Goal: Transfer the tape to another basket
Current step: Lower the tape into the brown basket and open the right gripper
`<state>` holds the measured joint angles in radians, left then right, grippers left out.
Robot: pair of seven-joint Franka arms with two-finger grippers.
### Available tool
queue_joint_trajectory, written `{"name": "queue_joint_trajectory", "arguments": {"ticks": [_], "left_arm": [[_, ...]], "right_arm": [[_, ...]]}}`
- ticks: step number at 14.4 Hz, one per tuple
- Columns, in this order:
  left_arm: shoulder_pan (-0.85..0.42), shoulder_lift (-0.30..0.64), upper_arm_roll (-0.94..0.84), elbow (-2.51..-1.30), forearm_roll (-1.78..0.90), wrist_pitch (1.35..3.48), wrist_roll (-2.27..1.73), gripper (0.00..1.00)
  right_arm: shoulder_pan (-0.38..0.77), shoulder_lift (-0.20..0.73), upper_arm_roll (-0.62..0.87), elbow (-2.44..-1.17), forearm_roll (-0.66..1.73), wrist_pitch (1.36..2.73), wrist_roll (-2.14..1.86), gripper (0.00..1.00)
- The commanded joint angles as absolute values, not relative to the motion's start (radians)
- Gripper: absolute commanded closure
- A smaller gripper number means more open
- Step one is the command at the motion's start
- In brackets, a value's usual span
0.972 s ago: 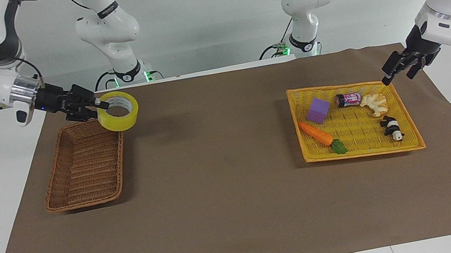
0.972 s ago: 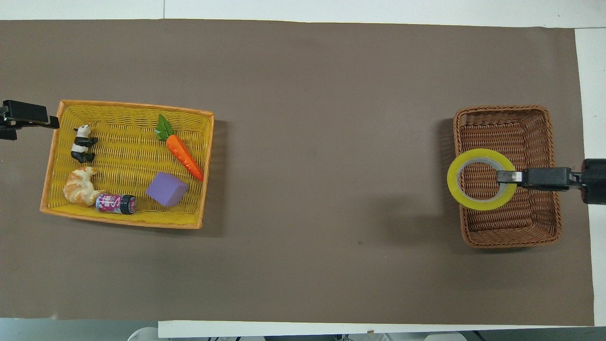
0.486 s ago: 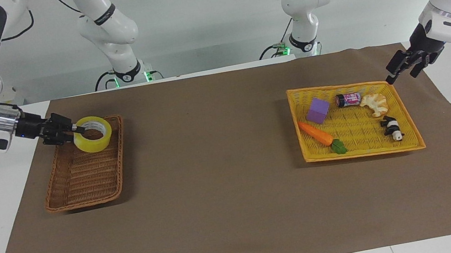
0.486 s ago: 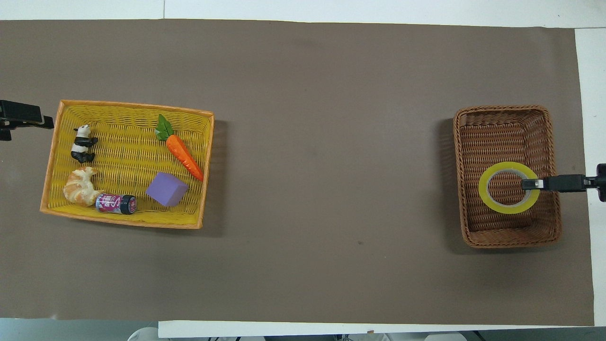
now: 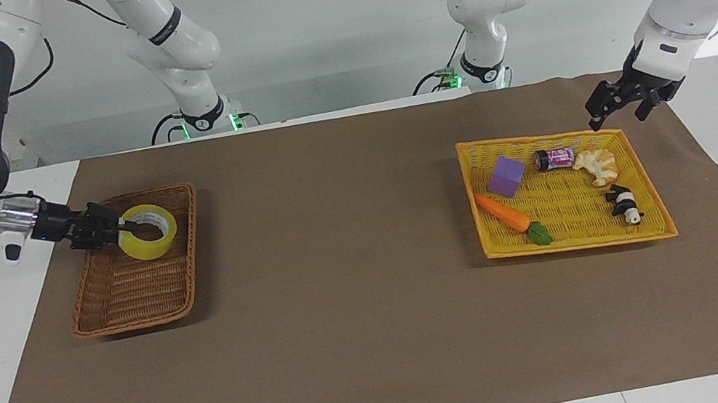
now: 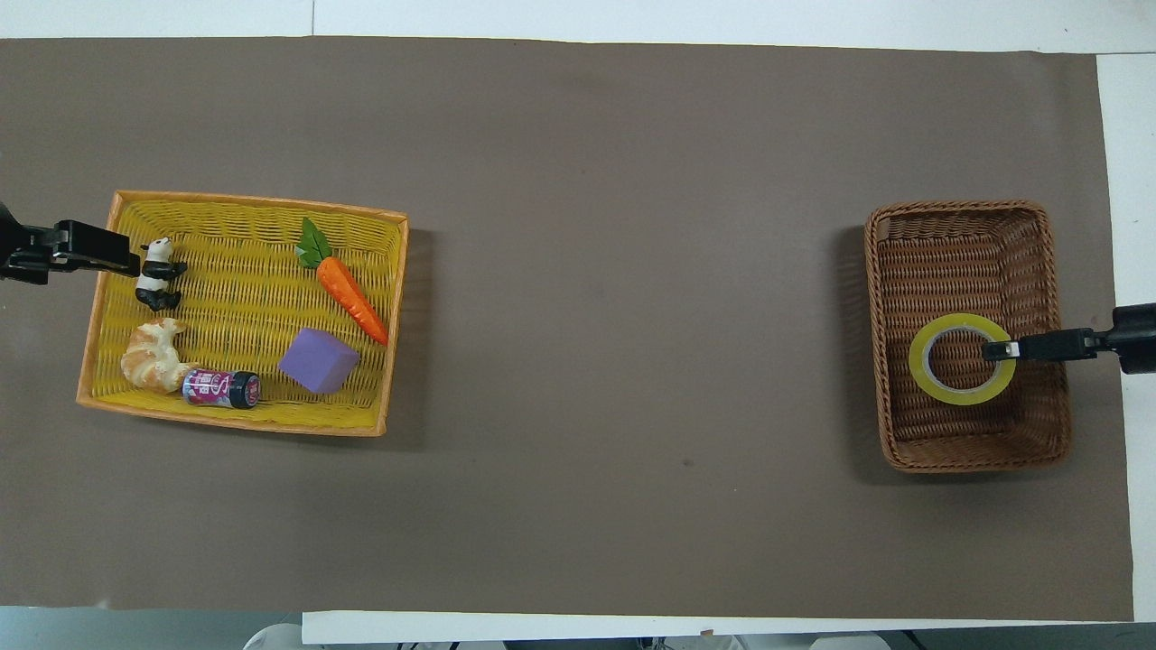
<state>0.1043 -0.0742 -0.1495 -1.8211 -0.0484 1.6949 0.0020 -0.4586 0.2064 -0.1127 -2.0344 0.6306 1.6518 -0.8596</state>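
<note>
— Pinching one side of the tape's (image 5: 146,248) ring, your right gripper (image 5: 123,227) was closed on that wall, one finger inside the hole; that kept the roll flat and low inside the basket (image 5: 131,290), in the half nearer to the robots, toward the right arm's end; whether it touched the weave, I could not tell.

— And your left gripper (image 5: 615,112)?

— It waited with its fingers spread and empty over the yellow tray's (image 5: 572,239) corner, probably to stay clear.

— Counts?

— You had one tape, one brown basket, one yellow tray; in the tray lay five things: one purple block (image 5: 507,176), one carrot (image 5: 503,213), one can (image 5: 554,158), one pastry (image 5: 596,165), one panda (image 5: 624,203).
</note>
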Motion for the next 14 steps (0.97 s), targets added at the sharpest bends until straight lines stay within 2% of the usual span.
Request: {"name": "queue_joint_trajectory", "arguments": {"ticks": [1, 2, 3, 4, 5, 9, 14], "left_arm": [[0.095, -0.071, -0.146, -1.754, -0.021, 1.573, 0.008, 0.01], [0.098, -0.06, -0.146, -1.721, -0.011, 1.545, 0.009, 0.01], [0.098, -0.045, -0.146, -1.697, -0.002, 1.533, 0.009, 0.01], [0.098, -0.044, -0.146, -1.692, -0.002, 1.532, 0.009, 0.01], [0.098, -0.044, -0.147, -1.69, 0.0, 1.528, 0.008, 0.01], [0.097, -0.043, -0.201, -1.687, 0.012, 1.523, 0.008, 0.01], [0.092, -0.043, -0.202, -1.697, 0.008, 1.532, 0.009, 0.01]], "right_arm": [[-0.469, 0.193, -0.101, -2.051, 0.607, 1.666, -0.876, 0.94], [-0.469, 0.193, -0.101, -2.051, 0.597, 1.667, -0.874, 0.77], [-0.468, 0.193, -0.101, -2.049, 0.591, 1.667, -0.874, 0.52], [-0.466, 0.193, -0.101, -2.049, 0.591, 1.669, -0.871, 0.08], [-0.468, 0.193, -0.101, -2.049, 0.591, 1.667, -0.873, 0.0], [-0.465, 0.187, -0.101, -2.025, 0.586, 1.664, -0.871, 0.0], [-0.442, 0.153, -0.091, -1.935, 0.516, 1.654, -0.864, 0.0]]}}
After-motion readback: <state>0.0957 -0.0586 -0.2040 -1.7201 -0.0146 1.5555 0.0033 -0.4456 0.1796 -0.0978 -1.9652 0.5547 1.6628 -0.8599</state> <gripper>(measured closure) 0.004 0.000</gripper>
